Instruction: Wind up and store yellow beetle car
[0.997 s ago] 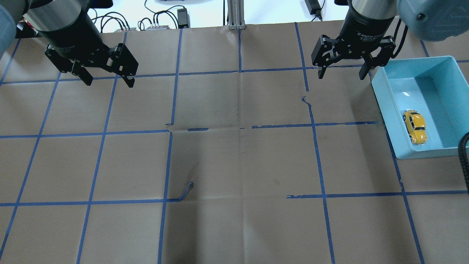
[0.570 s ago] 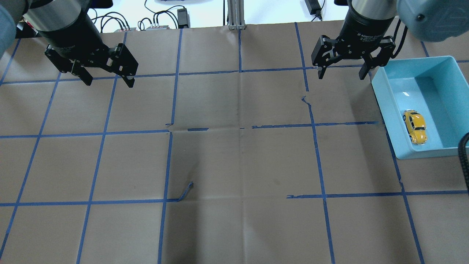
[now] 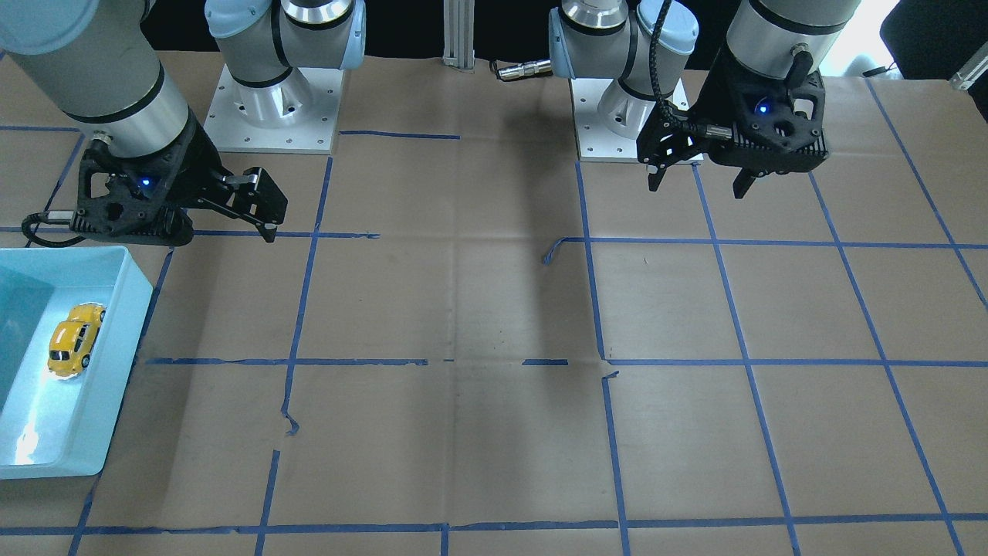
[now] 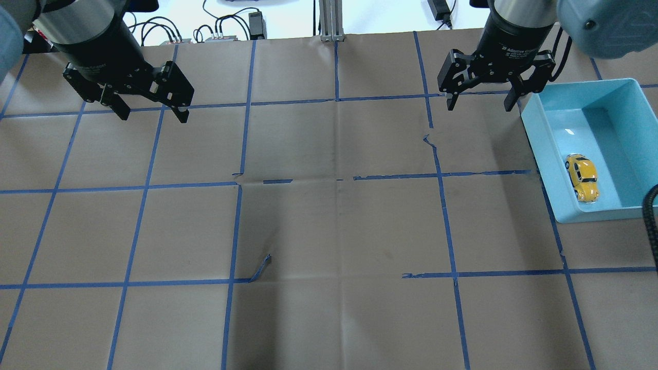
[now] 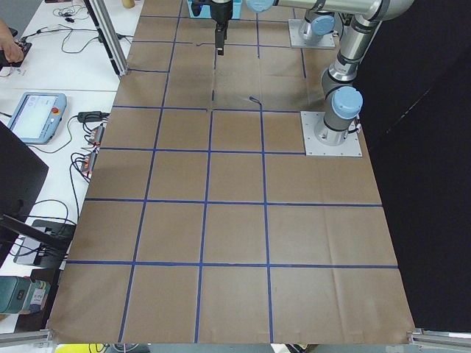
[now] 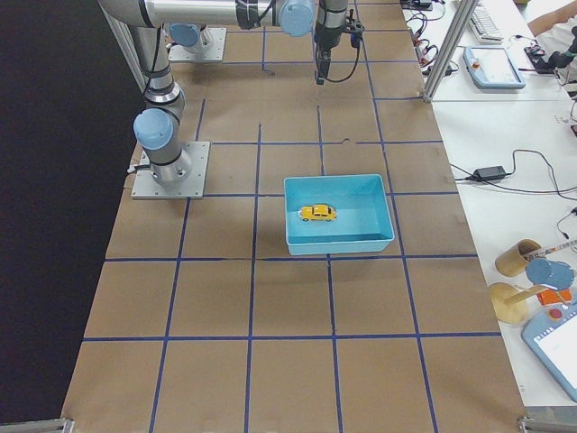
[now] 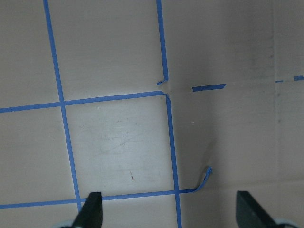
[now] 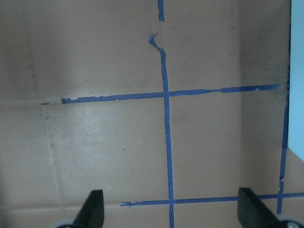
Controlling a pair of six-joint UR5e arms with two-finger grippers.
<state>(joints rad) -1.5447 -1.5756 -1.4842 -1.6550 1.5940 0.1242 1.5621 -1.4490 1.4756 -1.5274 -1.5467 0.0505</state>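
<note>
Overhead, right: right gripper (image 4: 479,108) is hanging with jaws spread, empty; yellow beetle car (image 4: 582,177) is lying in the blue tray (image 4: 535,134) at its 4 o'clock, well apart.
Overhead, left: left gripper (image 4: 153,117) is hanging spread, empty; car is far off at 3 o'clock.
Front-facing: car (image 3: 75,349) is sitting at 7 o'clock from right gripper.

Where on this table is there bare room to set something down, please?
Nearly all the papered table is bare: the middle between the left claw and right claw, and all the taped squares away from them. Only the robot's right edge is taken, by the blue bin holding the yellow beetle car; its floor beyond the car is free.
</note>
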